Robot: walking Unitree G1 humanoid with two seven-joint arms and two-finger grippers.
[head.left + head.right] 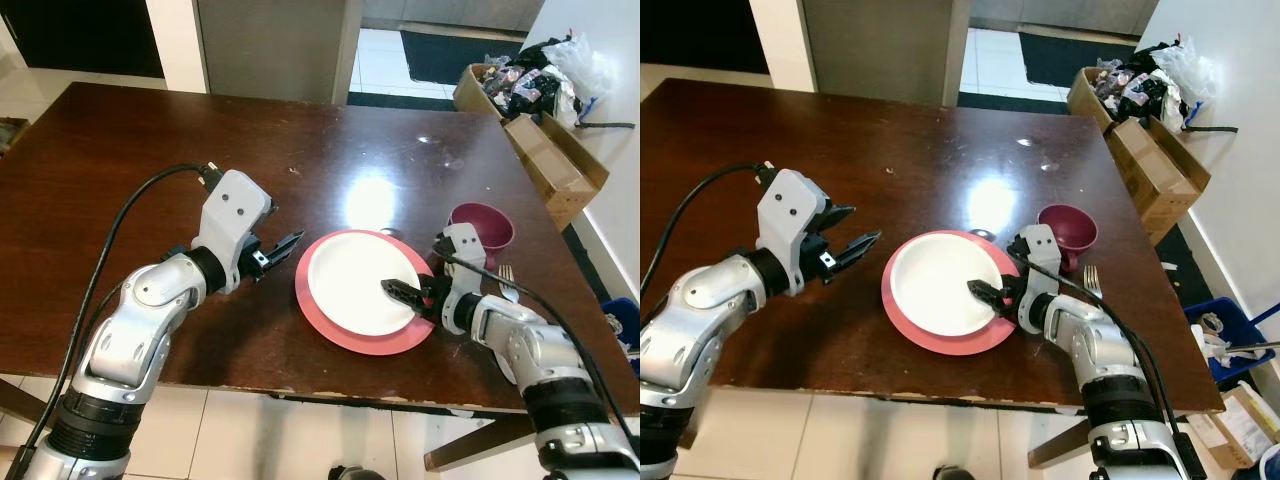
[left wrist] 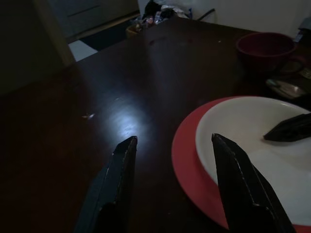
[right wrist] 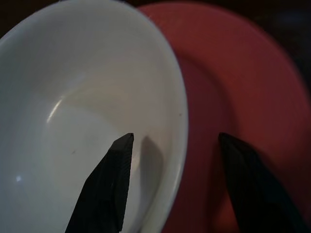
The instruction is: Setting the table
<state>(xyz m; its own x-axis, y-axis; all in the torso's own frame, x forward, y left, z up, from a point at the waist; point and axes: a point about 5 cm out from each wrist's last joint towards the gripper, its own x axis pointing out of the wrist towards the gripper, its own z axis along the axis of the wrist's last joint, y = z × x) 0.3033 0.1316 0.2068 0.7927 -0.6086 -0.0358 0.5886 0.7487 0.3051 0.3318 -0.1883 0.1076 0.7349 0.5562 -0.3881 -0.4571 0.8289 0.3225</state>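
Note:
A white dish (image 1: 355, 280) sits on a red plate (image 1: 370, 345) near the front edge of the dark wooden table (image 1: 150, 150). My right gripper (image 1: 398, 292) is open and straddles the dish's right rim (image 3: 180, 121): one finger is inside the dish and the other is over the red plate. My left gripper (image 1: 285, 250) hovers open just left of the red plate with nothing between its fingers (image 2: 124, 155). Behind my right wrist stands a maroon cup (image 1: 482, 225), with a fork (image 1: 507, 281) lying on the table to its front right.
Cardboard boxes (image 1: 545, 150) full of clutter stand on the floor past the table's right edge, and a blue bin (image 1: 625, 315) is further front. The table's far and left parts are bare wood. A doorway and a tiled floor lie beyond the far edge.

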